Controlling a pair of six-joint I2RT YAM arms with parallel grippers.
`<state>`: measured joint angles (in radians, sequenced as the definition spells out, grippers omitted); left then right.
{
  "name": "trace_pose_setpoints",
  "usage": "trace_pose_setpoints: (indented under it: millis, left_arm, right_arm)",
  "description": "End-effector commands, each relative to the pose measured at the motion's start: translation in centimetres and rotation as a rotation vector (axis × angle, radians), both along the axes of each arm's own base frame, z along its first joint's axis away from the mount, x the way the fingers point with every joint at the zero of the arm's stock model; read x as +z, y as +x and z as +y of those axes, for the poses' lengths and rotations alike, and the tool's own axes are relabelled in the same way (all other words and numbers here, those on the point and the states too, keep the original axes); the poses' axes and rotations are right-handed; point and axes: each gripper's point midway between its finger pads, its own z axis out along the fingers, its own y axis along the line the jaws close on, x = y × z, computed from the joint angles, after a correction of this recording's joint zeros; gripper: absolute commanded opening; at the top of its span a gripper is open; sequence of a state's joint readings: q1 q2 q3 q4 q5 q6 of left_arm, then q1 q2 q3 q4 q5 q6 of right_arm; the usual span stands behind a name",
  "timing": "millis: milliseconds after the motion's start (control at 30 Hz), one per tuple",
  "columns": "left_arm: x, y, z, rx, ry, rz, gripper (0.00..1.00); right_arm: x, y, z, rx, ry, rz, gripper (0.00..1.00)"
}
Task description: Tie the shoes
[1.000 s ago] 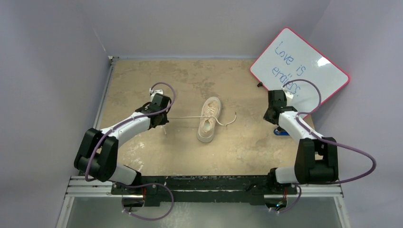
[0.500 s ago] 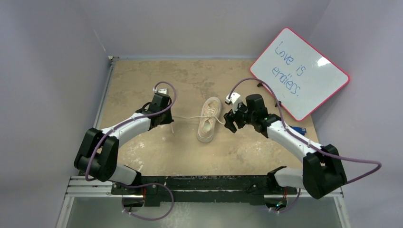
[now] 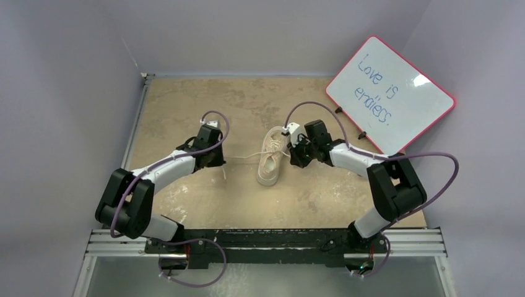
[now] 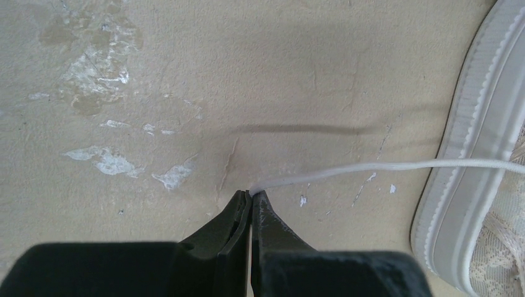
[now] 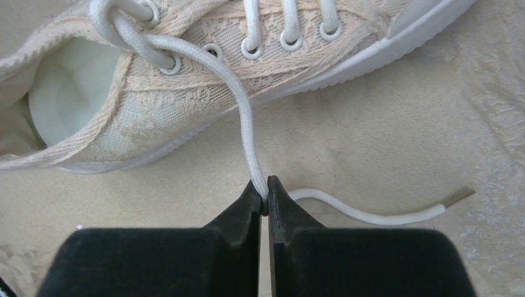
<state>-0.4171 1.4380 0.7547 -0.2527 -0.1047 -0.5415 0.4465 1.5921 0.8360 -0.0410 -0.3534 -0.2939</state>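
Observation:
The cream lace sneaker [image 3: 272, 156] lies mid-table, toe away from the arms. My left gripper [image 3: 218, 162] is shut on the left lace [image 4: 371, 168], which runs rightward over the shoe's sole [image 4: 470, 179]; the tips [image 4: 250, 195] pinch it near its end. My right gripper [image 3: 293, 154] sits right beside the shoe's middle, shut on the right lace [image 5: 244, 130]. That lace comes out of the top eyelets [image 5: 168, 62], passes between the tips [image 5: 266, 193], and its loose end [image 5: 384, 216] trails right on the table.
A whiteboard [image 3: 390, 94] with a red rim and blue writing leans against the right wall at the back. The tan tabletop [image 3: 186, 99] is stained and scuffed; the grey wall borders its left edge.
The right arm swung from the far right over to the shoe and closed on the right lace. The left gripper has kept its hold, shifting slightly toward the shoe.

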Motion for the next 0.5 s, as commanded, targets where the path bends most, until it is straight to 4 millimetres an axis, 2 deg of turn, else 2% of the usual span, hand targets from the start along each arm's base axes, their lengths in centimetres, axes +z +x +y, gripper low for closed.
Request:
trace_pose_setpoints:
  millis: [0,33,67,167,300,400,467]
  left_arm:
    - [1.7,0.4,0.4,0.026,0.003,-0.037,0.00]
    - [1.6,0.2,0.4,0.023,0.008,-0.028,0.00]
    - [1.5,0.1,0.5,0.025,0.009,-0.016,0.00]
    - [0.6,-0.4,0.9,0.063,0.021,0.018,0.00]
    - [-0.4,-0.6,2.0,0.135,0.057,0.040,0.00]
    - [-1.0,-0.8,2.5,0.152,0.084,0.060,0.00]
    - [-1.3,-0.7,3.3,0.170,0.134,0.064,0.00]
  right_arm:
    - [3.1,1.4,-0.4,-0.271,0.130,0.054,0.00]
    - [3.1,0.8,-0.7,-0.378,0.168,0.114,0.00]
    - [3.3,0.1,-0.5,-0.414,0.215,0.143,0.00]
    - [4.4,0.0,-1.4,-0.629,0.312,0.155,0.00]
    - [4.4,0.9,-7.0,-1.080,0.271,0.164,0.00]
    - [3.5,0.9,-8.2,-1.179,0.247,0.287,0.00]
    - [2.4,1.1,-8.7,-1.218,0.213,0.312,0.00]
